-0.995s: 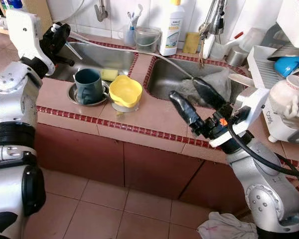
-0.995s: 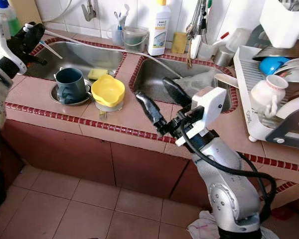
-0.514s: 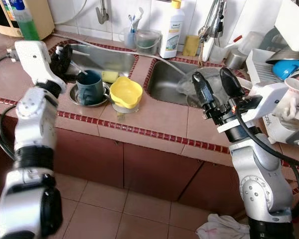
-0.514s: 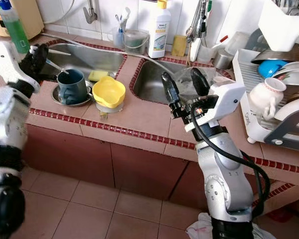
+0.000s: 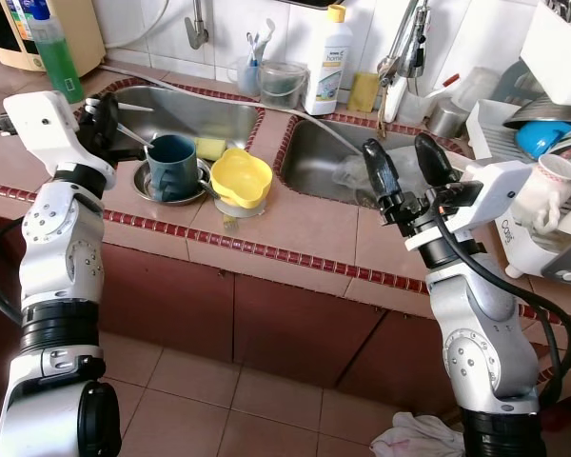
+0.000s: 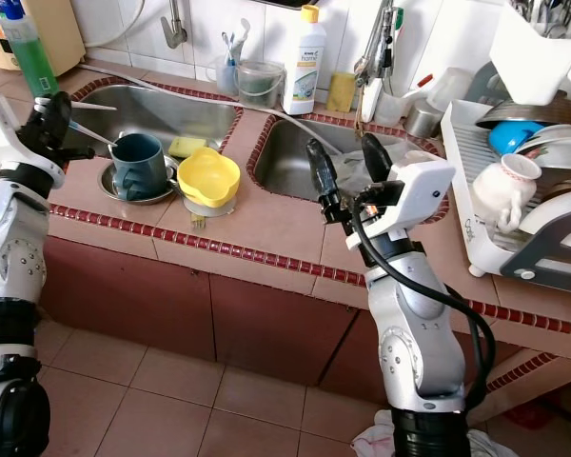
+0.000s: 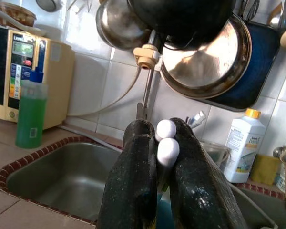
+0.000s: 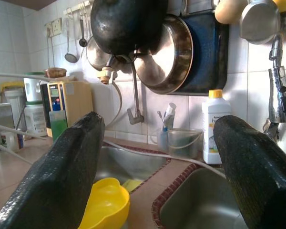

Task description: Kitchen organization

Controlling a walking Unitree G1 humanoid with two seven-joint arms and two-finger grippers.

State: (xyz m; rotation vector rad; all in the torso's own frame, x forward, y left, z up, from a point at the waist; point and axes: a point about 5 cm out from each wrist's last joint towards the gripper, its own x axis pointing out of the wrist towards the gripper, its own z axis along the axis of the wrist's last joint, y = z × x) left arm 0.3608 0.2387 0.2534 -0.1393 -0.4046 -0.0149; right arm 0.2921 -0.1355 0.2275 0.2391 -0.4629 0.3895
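Left gripper [image 7: 157, 157] was clamped on two white-tipped sticks [image 7: 168, 148] by the left sink's [image 5: 186, 109] rim, beside the mug [image 5: 170, 166]; right gripper [image 5: 400, 167] hung wide open over the right sink's [image 5: 328, 157] edge; yellow bowl [image 5: 240, 177] sat between them

A home kitchen: tiled double sink [image 5: 338, 157], dish rack [image 6: 514, 214], hanging pans [image 8: 164, 52].

left tool [image 5: 103, 119]: raised, fingers pinched together | right tool [image 5: 400, 167]: raised, fingers spread

2 sinks [image 5: 195, 112], 1 teal mug [image 5: 169, 165], 1 yellow bowl [image 5: 240, 176], 1 white bottle [image 5: 327, 57].
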